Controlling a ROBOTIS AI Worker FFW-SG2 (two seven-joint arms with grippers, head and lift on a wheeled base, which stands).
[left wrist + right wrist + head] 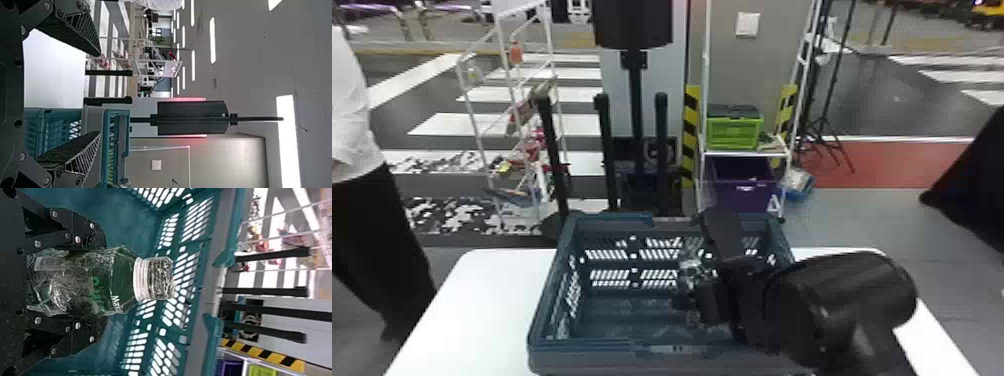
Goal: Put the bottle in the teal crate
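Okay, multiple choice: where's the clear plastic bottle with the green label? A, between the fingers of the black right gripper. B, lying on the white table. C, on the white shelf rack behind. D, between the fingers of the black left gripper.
A: the bottle is between the right gripper's two fingers, with the teal crate's slotted wall beyond its cap.

There is one teal crate (632, 346) and one white table (497, 300); there are two grippers, one right gripper (692, 300) and one left gripper (100, 94); the right one holds one bottle (121, 278); two white racks (747, 153) stand beyond, the right-hand one bearing two boxes, one green box (734, 134) and one purple box (744, 197); one wall plate (747, 24) shows.
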